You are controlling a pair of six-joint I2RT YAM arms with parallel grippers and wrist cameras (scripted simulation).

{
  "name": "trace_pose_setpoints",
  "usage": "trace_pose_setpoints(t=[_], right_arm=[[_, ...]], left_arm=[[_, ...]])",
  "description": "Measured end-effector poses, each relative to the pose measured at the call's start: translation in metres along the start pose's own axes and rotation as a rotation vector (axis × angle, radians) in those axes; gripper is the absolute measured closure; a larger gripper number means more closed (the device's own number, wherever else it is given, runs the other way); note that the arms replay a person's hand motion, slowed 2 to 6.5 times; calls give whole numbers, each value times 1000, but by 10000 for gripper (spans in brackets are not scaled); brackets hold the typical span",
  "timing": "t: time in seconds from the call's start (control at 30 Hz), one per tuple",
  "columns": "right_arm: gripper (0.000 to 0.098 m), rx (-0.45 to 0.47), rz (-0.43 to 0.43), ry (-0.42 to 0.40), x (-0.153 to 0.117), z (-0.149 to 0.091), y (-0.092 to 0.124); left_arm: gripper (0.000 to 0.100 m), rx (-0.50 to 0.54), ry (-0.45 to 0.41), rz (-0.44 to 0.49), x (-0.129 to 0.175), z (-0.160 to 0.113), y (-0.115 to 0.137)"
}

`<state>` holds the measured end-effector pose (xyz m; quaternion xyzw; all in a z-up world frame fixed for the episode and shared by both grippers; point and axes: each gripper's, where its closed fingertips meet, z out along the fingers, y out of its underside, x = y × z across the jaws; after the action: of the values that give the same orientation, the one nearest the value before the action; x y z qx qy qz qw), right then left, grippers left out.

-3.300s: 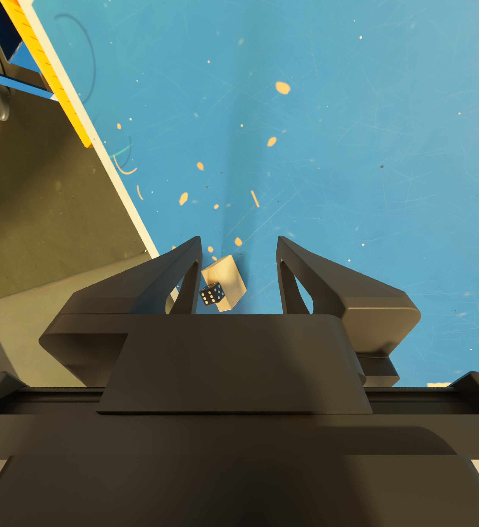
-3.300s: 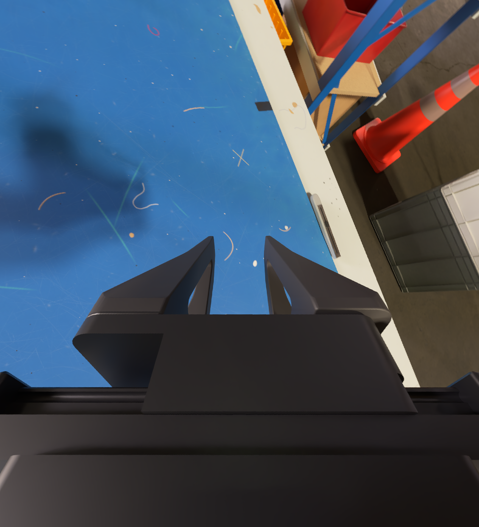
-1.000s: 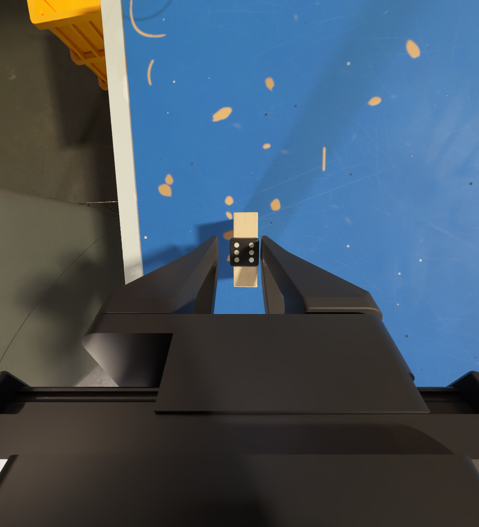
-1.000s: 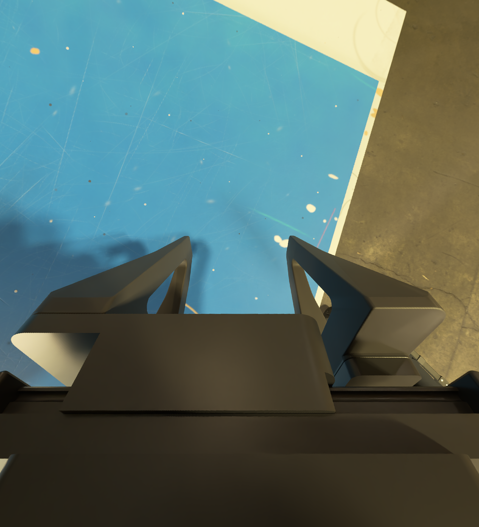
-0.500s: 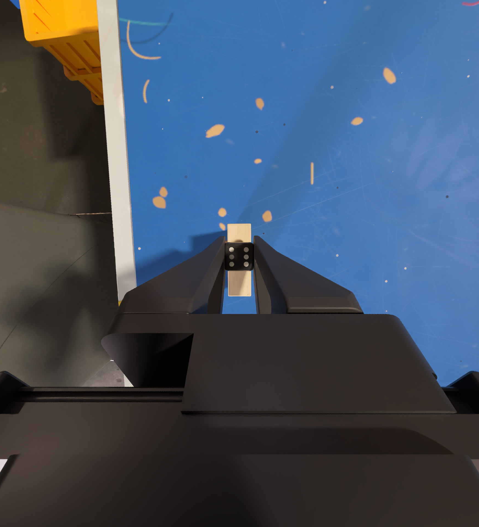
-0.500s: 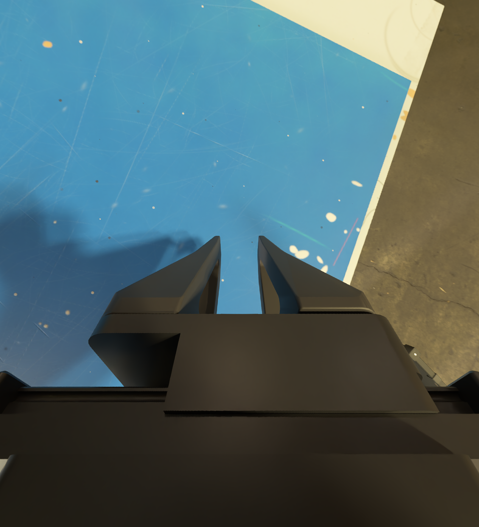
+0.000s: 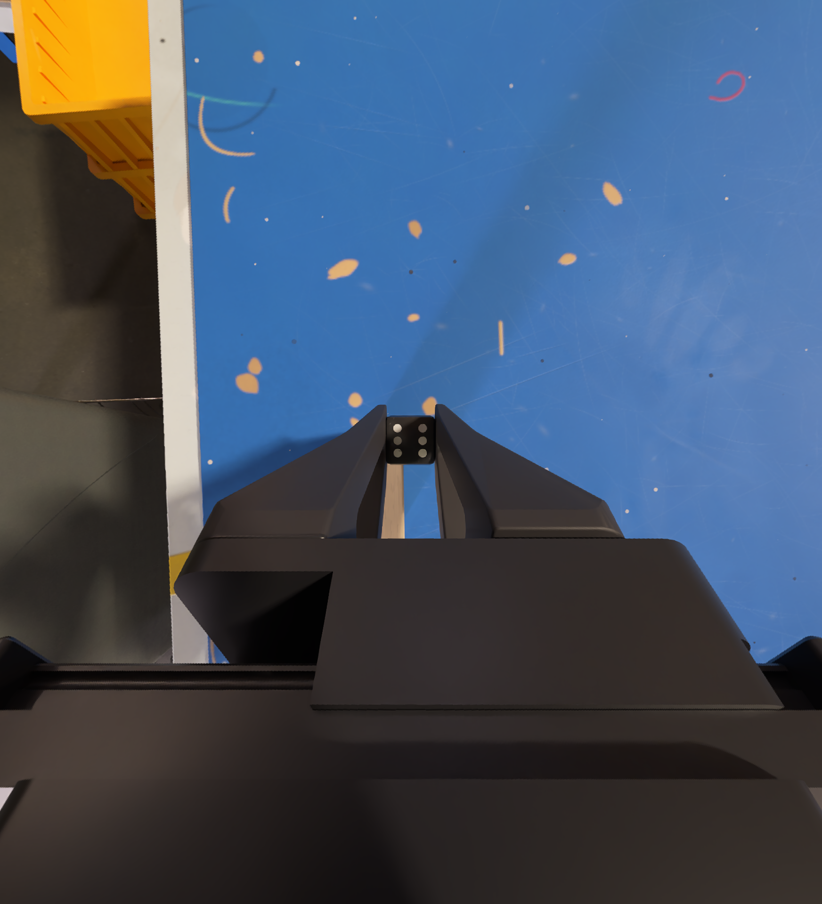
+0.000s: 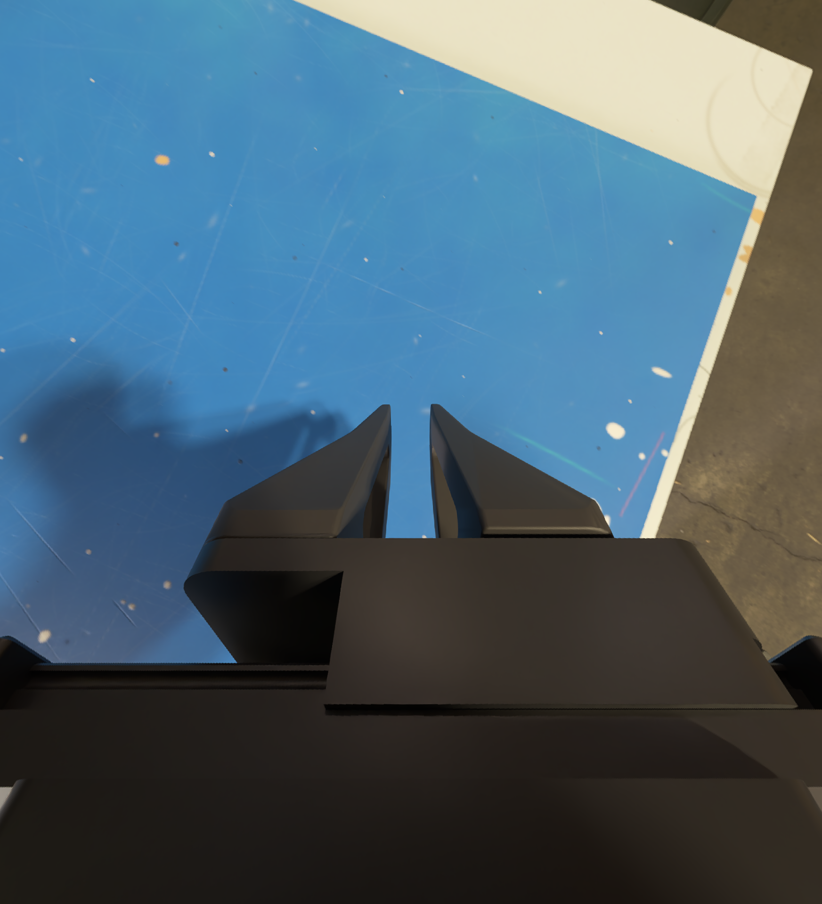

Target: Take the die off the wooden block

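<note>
At the upper left of the left wrist view, an orange crate [image 7: 83, 73] sat beyond the pale edge of the blue desk [image 7: 595, 293]. At frame centre, the left pincer [image 7: 411, 416] was clenched on the black die [image 7: 410, 440], six pips facing the camera. The wooden block [image 7: 393, 501], half a second earlier directly behind the die, now showed only as a strip below it, offset left. In the right wrist view, the right pincer [image 8: 410, 416], previously spread wide, was nearly shut with a narrow gap, grasping nothing.
</note>
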<state>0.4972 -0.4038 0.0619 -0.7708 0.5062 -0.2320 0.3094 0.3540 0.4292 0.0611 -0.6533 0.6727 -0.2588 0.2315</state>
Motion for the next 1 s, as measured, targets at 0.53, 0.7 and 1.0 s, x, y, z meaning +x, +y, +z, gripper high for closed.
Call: trace_pose_setpoints(t=[0.53,0.7,1.0], right_arm=[[809,52,-33,-150,-73,31,-35],[790,58,-56,-197,-101,41,-46],[745,67,-125,-278,-156,57,-66]], left_arm=[[840,69,37,-12,15,2,-13],[840,117,47,-25,17,0,-21],[840,209,83,-69,24,-6,-37]])
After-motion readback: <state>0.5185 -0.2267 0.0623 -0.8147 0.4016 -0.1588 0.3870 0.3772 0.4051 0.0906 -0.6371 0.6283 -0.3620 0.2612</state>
